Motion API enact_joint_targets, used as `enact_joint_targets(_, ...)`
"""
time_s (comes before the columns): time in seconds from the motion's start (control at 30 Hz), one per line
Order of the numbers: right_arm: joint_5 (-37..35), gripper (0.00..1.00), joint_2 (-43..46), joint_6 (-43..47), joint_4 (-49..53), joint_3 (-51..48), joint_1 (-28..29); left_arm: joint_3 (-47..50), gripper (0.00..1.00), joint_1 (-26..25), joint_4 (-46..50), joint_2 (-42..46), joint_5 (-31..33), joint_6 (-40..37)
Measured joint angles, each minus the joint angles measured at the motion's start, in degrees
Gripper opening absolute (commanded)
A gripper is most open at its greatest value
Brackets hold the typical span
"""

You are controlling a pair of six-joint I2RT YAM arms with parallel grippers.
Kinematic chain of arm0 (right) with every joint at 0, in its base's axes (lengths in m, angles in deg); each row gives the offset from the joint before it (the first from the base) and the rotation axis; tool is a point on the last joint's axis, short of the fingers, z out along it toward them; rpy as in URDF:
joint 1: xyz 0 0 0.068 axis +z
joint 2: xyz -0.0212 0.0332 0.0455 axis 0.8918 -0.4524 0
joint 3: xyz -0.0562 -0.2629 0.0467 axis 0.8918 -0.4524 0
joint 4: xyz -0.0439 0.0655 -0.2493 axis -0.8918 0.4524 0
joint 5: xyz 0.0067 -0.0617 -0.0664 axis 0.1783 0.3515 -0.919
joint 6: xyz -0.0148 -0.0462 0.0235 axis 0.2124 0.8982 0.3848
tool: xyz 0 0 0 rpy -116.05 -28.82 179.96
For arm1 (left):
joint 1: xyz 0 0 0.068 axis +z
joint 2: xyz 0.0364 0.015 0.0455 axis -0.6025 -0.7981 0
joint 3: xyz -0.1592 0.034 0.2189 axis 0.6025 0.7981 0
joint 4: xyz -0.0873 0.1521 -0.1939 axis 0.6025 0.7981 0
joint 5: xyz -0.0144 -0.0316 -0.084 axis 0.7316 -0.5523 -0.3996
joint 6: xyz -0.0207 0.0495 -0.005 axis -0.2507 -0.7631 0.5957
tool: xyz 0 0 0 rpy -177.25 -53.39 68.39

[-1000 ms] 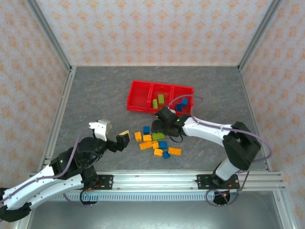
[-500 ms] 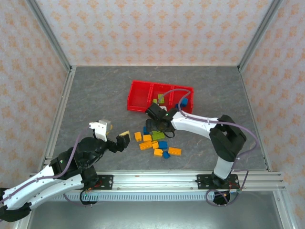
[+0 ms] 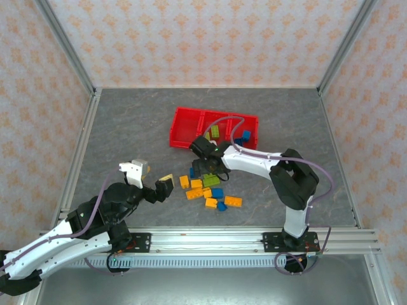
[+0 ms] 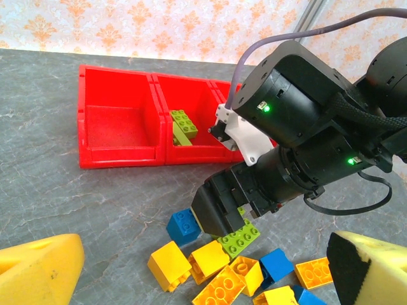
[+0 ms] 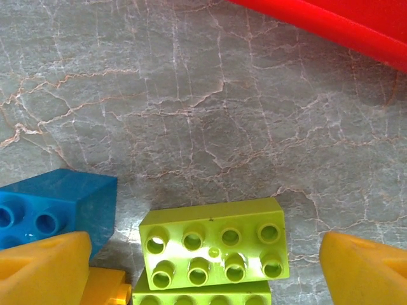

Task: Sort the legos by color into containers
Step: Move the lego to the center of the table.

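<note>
Seen from above, the containers (image 3: 186, 131) are three glossy red bins moulded in one row, set near the middle of the grey, stone-veined table (image 3: 127, 121). Just in front of them the loose legos (image 3: 210, 190) lie in a small heap of yellow, blue and green blocks. A few green pieces lie in the middle bin and blue ones in the right bin. The right gripper (image 3: 202, 169) reaches down at the heap's far edge, close to the bins. The left gripper (image 3: 151, 178) hangs left of the heap, its fingers spread wide with nothing between them.

The left wrist camera frames the scene between its own soft-looking yellow pads (image 4: 39, 272), far apart at the lower corners. From this low side angle the right arm's matt black housing carries small green lights. One dark finger stands directly over a lime green brick (image 4: 240, 236), and green bricks (image 4: 183, 127) lean together in the middle bin.

The right wrist camera looks straight down. Here the lime green brick shows two rows of four round studs and rests on another green piece. It lies between yellow fingertips (image 5: 41, 270) that stand wide apart and clear of it. A smooth blue brick (image 5: 54, 206) sits beside the left one.
</note>
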Motion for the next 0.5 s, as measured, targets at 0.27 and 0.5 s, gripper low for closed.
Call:
enact_joint_targets(0.27,0.22,0.87,-0.9,0.66,-0.5,-1.64,-3.28,0.0,0.99,0.0,0.0,0.0,0.0,0.0)
enact_joint_targets(0.5,1.33,0.86,0.28,0.63,-1.79,-3.23,-4.37,0.0,0.99,0.02,0.0,-0.02,-0.02,-0.02)
